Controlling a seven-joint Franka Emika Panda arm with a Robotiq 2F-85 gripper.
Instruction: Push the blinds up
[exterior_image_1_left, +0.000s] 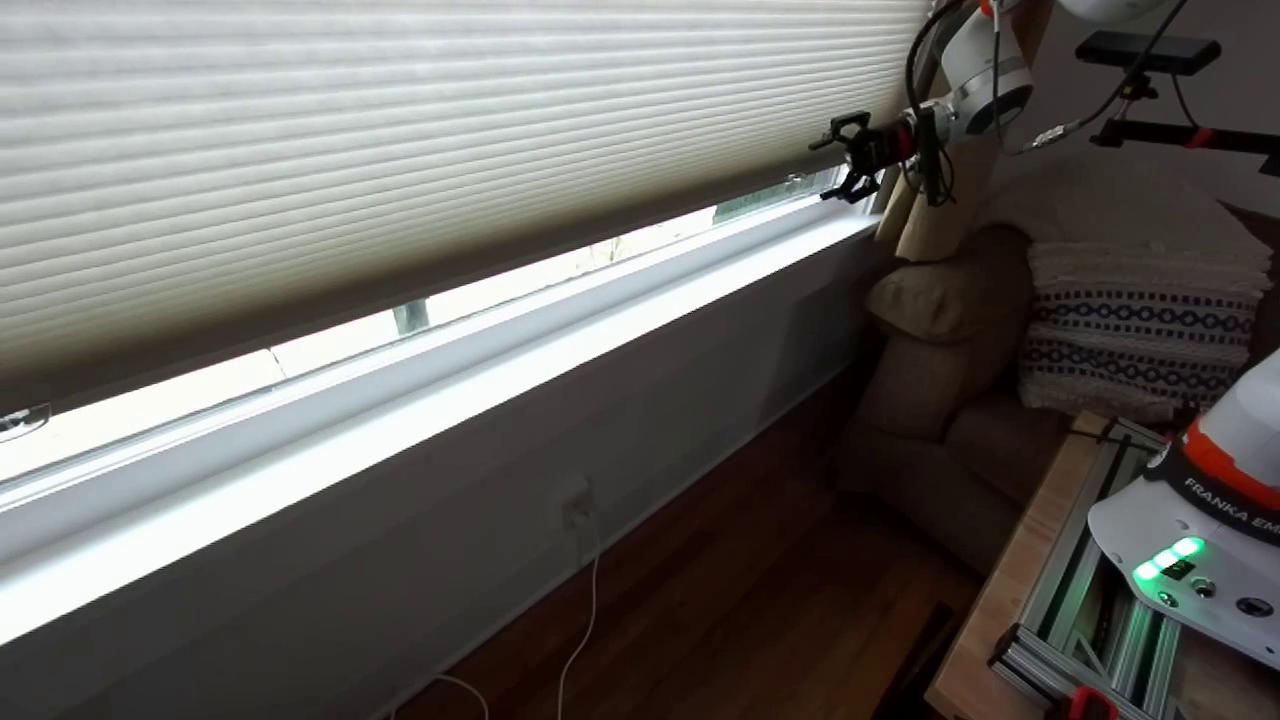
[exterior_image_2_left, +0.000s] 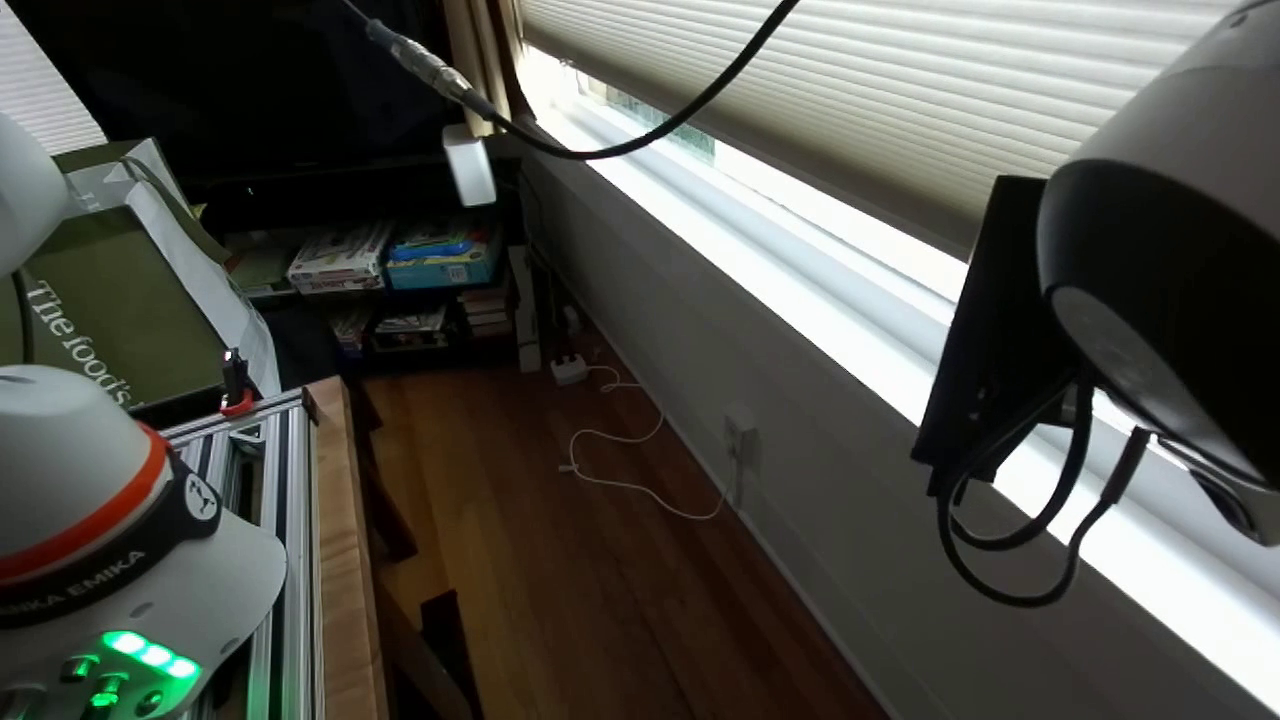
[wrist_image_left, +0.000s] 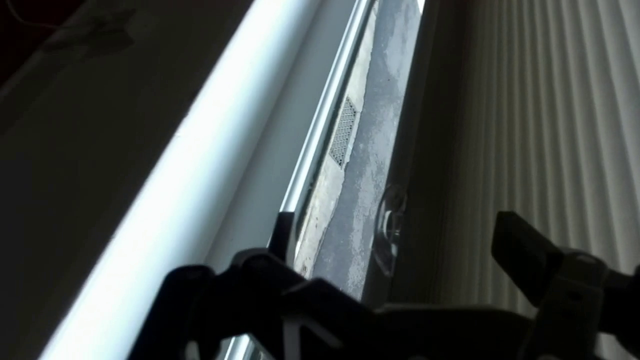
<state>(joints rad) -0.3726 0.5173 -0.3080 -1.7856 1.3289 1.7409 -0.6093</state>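
Note:
The off-white pleated blinds (exterior_image_1_left: 450, 120) hang over most of the window, with a strip of glass showing below their bottom rail (exterior_image_1_left: 480, 255). They also show in an exterior view (exterior_image_2_left: 900, 90) and on the right of the wrist view (wrist_image_left: 540, 125). A clear plastic tab (wrist_image_left: 390, 230) sticks out from the rail, between the fingers as seen in the wrist view. My gripper (exterior_image_1_left: 822, 170) is open and empty at one end of the blinds, near rail height. In the wrist view my gripper (wrist_image_left: 394, 222) has one finger before the window frame and one before the pleats. Contact cannot be told.
The white sill ledge (exterior_image_1_left: 450, 405) runs below the window. A beige armchair (exterior_image_1_left: 930, 330) with a patterned pillow (exterior_image_1_left: 1140, 340) stands below the arm. A curtain (exterior_image_1_left: 920, 215) hangs at the window's end. The robot base (exterior_image_2_left: 130, 560) stands on a wooden table (exterior_image_2_left: 345, 560).

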